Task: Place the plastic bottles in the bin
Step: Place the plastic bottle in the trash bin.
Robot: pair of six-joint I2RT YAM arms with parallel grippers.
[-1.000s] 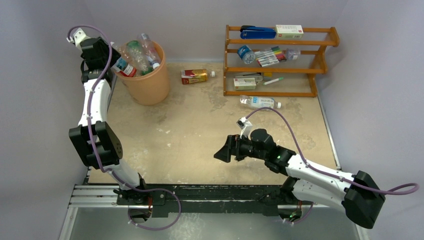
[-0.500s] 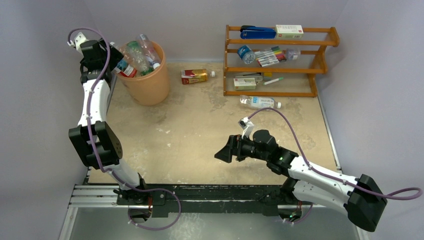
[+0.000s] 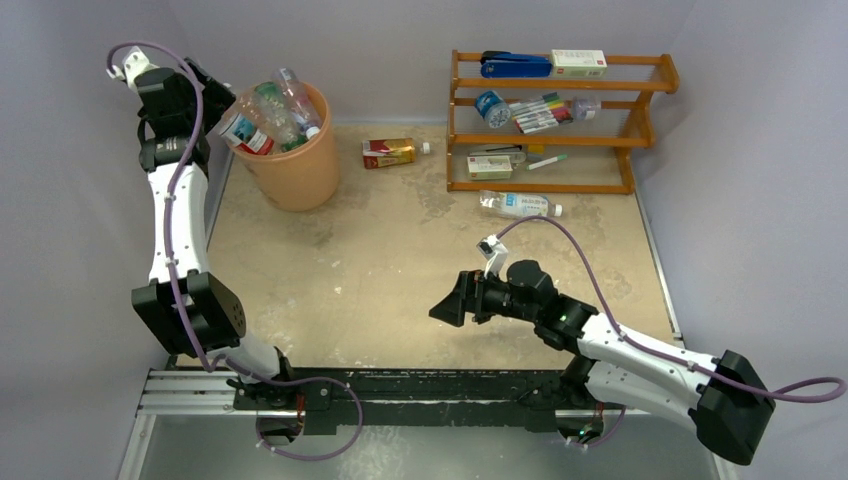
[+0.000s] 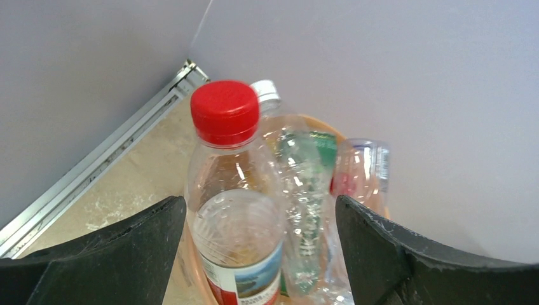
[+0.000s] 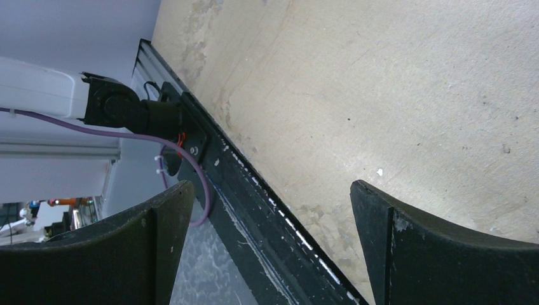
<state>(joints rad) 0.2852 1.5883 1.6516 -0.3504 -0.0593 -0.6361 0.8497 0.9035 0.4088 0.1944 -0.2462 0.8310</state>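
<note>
The peach-orange bin [image 3: 300, 170] stands at the back left with several plastic bottles upright in it. A red-capped bottle [image 4: 234, 190] with a red and blue label leans at its left rim [image 3: 243, 130]. My left gripper [image 3: 215, 103] is open just left of the bin, and the bottle stands between its fingers [image 4: 127, 254] without touching them. A boxy red-and-gold bottle [image 3: 389, 152] lies to the right of the bin. A clear blue-labelled bottle [image 3: 515, 205] lies in front of the rack. My right gripper [image 3: 447, 300] hangs open and empty over the near middle of the table.
The brown wooden rack [image 3: 560, 120] stands at the back right, holding markers, boxes and a blue stapler. Grey walls close in the table on the left, back and right. The black base rail [image 5: 254, 190] runs along the near edge under the right gripper.
My left gripper has opened and let go of the red-capped bottle, then drawn back up and to the left. The bottle stays leaning in the bin. The right arm hardly moved.
</note>
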